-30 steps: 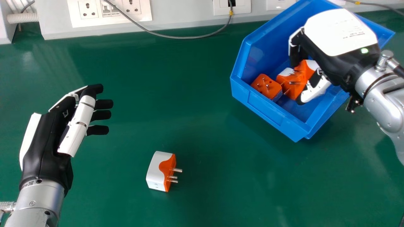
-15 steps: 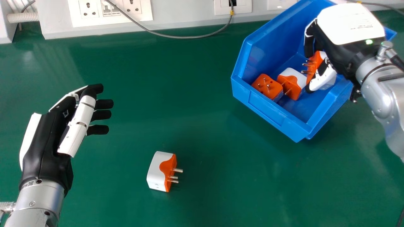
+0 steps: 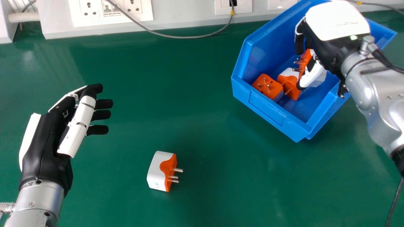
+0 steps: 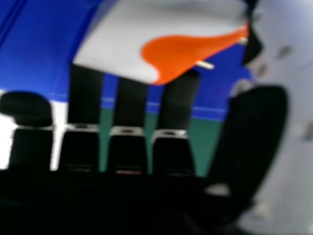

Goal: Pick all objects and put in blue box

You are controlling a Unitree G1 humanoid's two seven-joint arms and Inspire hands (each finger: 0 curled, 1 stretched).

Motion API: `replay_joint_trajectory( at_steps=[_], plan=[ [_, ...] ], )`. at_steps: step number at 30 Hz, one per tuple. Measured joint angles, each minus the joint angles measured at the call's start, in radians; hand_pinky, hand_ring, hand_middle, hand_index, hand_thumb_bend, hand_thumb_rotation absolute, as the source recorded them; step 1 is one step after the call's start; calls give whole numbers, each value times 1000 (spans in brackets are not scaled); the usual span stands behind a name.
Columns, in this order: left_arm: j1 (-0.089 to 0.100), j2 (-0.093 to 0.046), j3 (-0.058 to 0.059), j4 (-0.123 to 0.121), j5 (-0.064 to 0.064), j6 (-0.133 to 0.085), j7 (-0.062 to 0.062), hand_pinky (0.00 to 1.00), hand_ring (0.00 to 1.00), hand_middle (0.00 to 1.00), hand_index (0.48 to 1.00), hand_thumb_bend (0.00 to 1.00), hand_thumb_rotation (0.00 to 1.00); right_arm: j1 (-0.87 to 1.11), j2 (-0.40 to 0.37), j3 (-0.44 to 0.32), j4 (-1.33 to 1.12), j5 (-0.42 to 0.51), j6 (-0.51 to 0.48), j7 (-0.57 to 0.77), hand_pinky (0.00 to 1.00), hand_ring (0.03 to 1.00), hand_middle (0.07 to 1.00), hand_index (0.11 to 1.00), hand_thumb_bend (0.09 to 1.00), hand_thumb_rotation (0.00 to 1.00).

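"What's the right hand (image 3: pixel 337 22) doing?"

"It pinches a white-and-orange adapter (image 3: pixel 306 56) between fingers and thumb, over the inside of the blue box (image 3: pixel 268 112)."

"Anything else in there?"

"Two more: one adapter showing its orange pronged face (image 3: pixel 267 86), and a second adapter (image 3: pixel 288 85) right beside it."

"And the left hand (image 3: pixel 47 142)?"

"Open, fingers relaxed, holding nothing. One last adapter (image 3: pixel 157 171) lies on the green tabletop (image 3: pixel 202 126), between that hand and the box, prongs pointing sideways."
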Motion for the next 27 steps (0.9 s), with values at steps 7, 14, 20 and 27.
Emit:
replay_joint_trajectory(
  at_steps=[7, 14, 20, 27],
  plan=[
    [4, -1, -1, -8, 1, 0, 3, 626, 715, 709, 771, 294, 739, -52, 2, 54, 82, -31, 19, -12, 107, 420, 491, 480, 512, 0],
    [10, -1, 0, -12, 0, 0, 2, 627, 716, 711, 776, 299, 738, -65, 0, 69, 105, -35, 26, -23, 108, 420, 488, 483, 514, 0],
    [19, -1, 4, -21, -14, 12, 0, 623, 713, 711, 779, 288, 726, -67, -6, 72, 109, -35, 27, -23, 115, 422, 485, 483, 515, 0],
    [25, -1, 9, -40, -32, 40, 1, 616, 706, 711, 782, 273, 713, -79, -15, 78, 133, -37, 42, -26, 123, 422, 485, 483, 515, 0]
  ],
)
